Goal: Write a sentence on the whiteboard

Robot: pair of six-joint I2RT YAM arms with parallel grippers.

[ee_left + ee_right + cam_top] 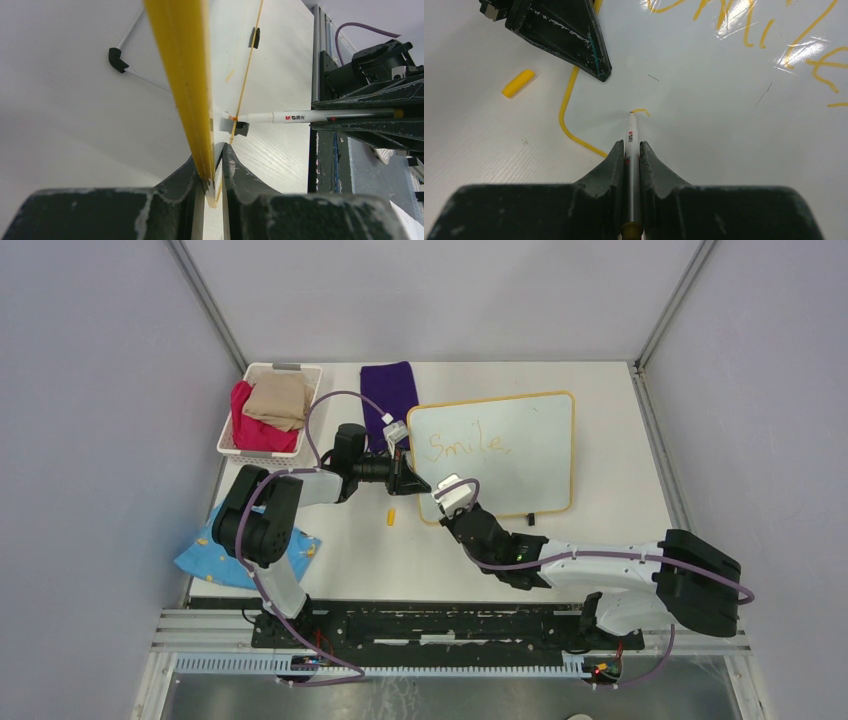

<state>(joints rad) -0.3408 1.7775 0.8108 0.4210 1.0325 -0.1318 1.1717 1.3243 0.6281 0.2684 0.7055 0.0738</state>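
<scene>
The whiteboard (pixel 520 455) with its yellow frame lies on the table, and "Smile," (pixel 468 443) stands on it in orange. My left gripper (pixel 418 484) is shut on the whiteboard's left edge (pixel 187 90). My right gripper (pixel 447 502) is shut on a thin white marker (pixel 631 137). The marker's tip touches the board near its lower left corner, at a short fresh orange stroke (pixel 641 111). Seen from the left wrist, the marker (pixel 300 117) comes in from the right onto the board. The left gripper's finger (pixel 569 35) shows in the right wrist view.
A yellow marker cap (pixel 391 517) (pixel 518 83) lies on the table left of the board. A purple cloth (pixel 390 388) lies behind the board. A white basket (pixel 268 452) of clothes stands at the back left, and a blue cloth (pixel 205 558) lies at the near left.
</scene>
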